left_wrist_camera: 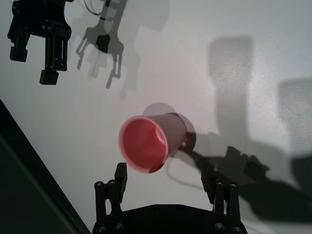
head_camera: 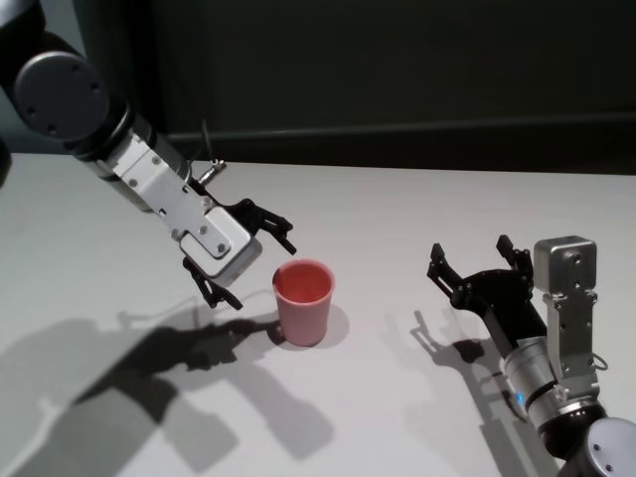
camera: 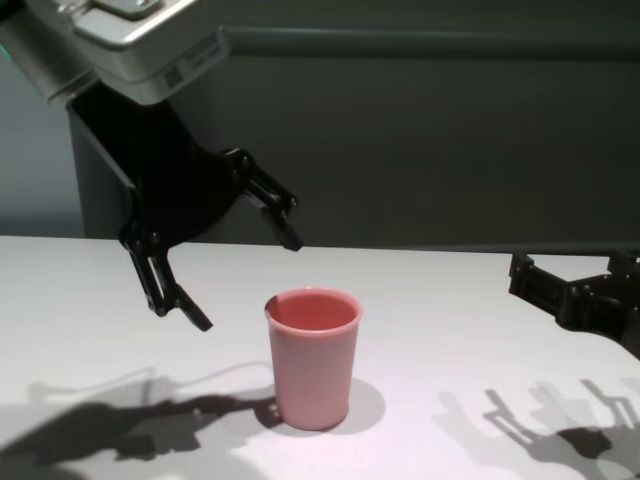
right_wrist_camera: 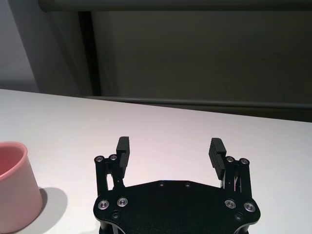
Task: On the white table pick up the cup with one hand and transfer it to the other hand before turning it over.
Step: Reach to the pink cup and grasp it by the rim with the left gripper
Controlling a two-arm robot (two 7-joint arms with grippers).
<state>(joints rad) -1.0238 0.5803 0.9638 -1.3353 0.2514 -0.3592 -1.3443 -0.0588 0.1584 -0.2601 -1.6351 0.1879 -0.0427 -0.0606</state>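
Observation:
The pink cup (head_camera: 302, 301) stands upright, mouth up, on the white table (head_camera: 397, 209), near its middle. It also shows in the left wrist view (left_wrist_camera: 151, 142), the right wrist view (right_wrist_camera: 13, 185) and the chest view (camera: 311, 355). My left gripper (head_camera: 256, 263) is open and hovers just left of and a little above the cup, not touching it; in the chest view (camera: 240, 270) its fingers straddle the air beside the rim. My right gripper (head_camera: 473, 260) is open and empty, low over the table to the right of the cup.
A dark wall (head_camera: 417, 70) runs behind the table's far edge. Shadows of both arms fall on the tabletop in front of the cup. Bare table lies between the cup and the right gripper.

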